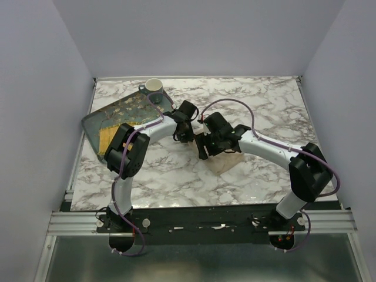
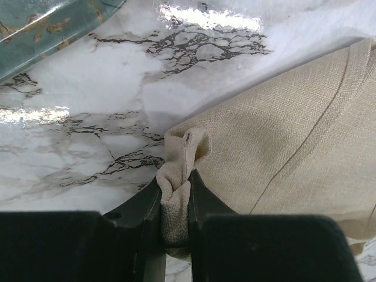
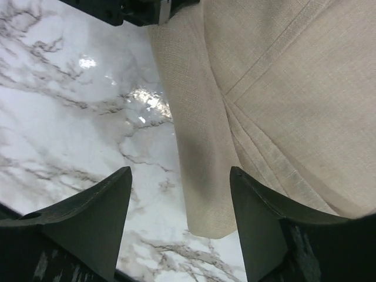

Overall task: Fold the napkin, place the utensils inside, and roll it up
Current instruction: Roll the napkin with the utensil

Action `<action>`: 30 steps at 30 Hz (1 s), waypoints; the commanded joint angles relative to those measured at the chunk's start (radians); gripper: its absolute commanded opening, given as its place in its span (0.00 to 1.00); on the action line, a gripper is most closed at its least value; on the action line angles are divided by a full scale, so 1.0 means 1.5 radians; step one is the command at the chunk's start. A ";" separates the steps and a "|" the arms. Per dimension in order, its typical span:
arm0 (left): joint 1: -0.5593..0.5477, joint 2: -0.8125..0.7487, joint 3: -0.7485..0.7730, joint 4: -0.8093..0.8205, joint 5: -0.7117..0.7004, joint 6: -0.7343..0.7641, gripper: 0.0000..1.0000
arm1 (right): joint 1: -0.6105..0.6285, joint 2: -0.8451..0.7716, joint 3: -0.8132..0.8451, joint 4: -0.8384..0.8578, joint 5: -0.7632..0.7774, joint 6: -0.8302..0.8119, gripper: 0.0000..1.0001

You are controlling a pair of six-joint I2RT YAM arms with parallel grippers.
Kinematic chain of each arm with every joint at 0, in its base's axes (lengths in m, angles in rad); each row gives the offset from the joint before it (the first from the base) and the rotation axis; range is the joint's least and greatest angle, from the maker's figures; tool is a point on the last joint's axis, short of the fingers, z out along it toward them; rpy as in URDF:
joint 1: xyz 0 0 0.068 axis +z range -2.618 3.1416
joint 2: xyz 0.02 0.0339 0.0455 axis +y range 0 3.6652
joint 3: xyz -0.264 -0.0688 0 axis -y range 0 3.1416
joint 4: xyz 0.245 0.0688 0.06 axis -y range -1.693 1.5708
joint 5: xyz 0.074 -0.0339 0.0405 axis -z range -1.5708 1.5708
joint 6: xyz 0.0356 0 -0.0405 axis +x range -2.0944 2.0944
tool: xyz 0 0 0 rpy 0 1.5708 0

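The plain beige-tan woven cloth napkin (image 2: 282,153) lies near the middle of the glossy white marble-patterned table (image 1: 176,176), partly folded, with a stitched hem line running across it; in the top view most of it is hidden under the two wrists, only a pale patch showing by the right arm. The left arm's black two-finger gripper (image 2: 175,194) pinches a bunched corner of the napkin, the cloth squeezed into a narrow pleat between its jaws. The right arm's black gripper (image 3: 181,173) hangs just above the napkin with its jaws spread wide, holding nothing; a long folded edge of the cloth lies between them. At the far left sits a dark teal floral tray (image 1: 97,120); a cream cup with a teal outside (image 1: 154,86) stands at its far corner.
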 commanded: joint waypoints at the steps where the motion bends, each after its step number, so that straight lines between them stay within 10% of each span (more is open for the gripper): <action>1: -0.004 0.037 -0.003 -0.063 0.006 -0.006 0.00 | 0.065 0.025 0.008 0.011 0.191 -0.035 0.74; 22: -0.002 0.038 -0.004 -0.061 0.018 -0.008 0.00 | 0.161 0.132 -0.063 0.116 0.341 -0.019 0.57; 30: -0.001 0.034 -0.018 -0.055 0.034 0.003 0.00 | 0.144 0.134 -0.089 0.139 0.283 0.020 0.31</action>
